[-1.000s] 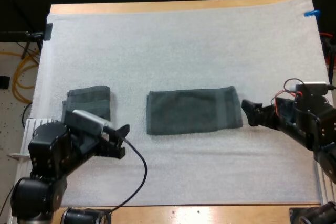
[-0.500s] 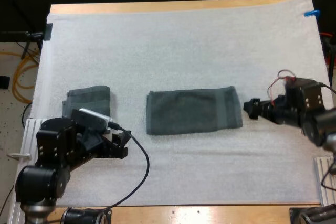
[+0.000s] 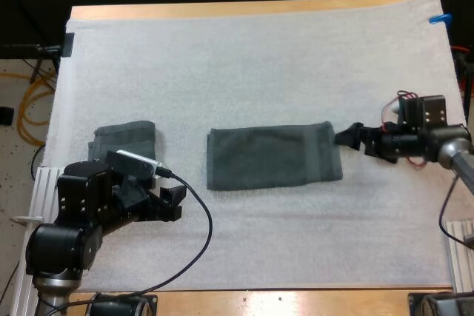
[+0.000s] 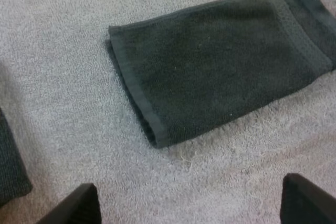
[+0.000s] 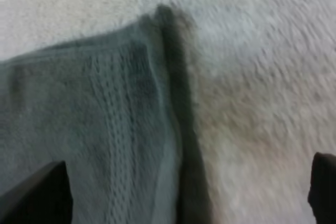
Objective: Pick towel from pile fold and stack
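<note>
A dark grey-green towel [image 3: 272, 155], folded into a long rectangle, lies flat at the middle of the white mat [image 3: 244, 57]. My right gripper [image 3: 348, 137] is at the far corner of its right end, low over the mat. In the right wrist view the right gripper [image 5: 181, 192] is open, with its fingers [image 5: 37, 192] wide apart astride the towel's hemmed edge [image 5: 89, 124]. My left gripper [image 3: 174, 203] hangs off the towel's near left corner. In the left wrist view it [image 4: 191, 208] is open over bare mat, short of the towel [image 4: 220, 66].
A small folded stack of towels [image 3: 126, 140] rests at the mat's left side, just beyond my left arm; its edge [image 4: 10, 166] shows beside the left fingers. Bare mat spreads behind and in front of the towel.
My right gripper has reached left and slightly farther out, from the mat beside the towel to its right far corner. My left gripper has come down a little.
</note>
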Available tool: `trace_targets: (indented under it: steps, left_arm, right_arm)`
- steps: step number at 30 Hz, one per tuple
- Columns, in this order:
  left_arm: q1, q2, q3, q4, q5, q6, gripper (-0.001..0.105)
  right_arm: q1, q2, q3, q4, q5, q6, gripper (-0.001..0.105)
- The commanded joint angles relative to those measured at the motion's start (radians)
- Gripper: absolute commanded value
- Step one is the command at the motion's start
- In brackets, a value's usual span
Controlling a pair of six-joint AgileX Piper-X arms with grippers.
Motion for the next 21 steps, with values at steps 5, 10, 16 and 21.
trace_targets:
  steps: [5,10,16,21]
  left_arm:
    - [0.000,0.001,-0.005,0.000,0.006,-0.004,0.068]
    - [0.000,0.001,-0.005,0.001,0.006,-0.006,0.068]
    - [0.000,0.001,-0.005,0.035,0.008,-0.006,0.068]
    - [0.000,0.001,-0.005,0.058,0.029,-0.006,0.068]
  right_arm:
    - [0.004,0.081,-0.078,-0.020,-0.094,0.048,0.088]
    - [0.054,0.131,-0.097,-0.020,-0.120,0.056,0.088]
    - [0.143,0.178,-0.096,-0.020,-0.133,0.090,0.088]
    - [0.196,0.213,-0.096,-0.020,-0.147,0.121,0.088]
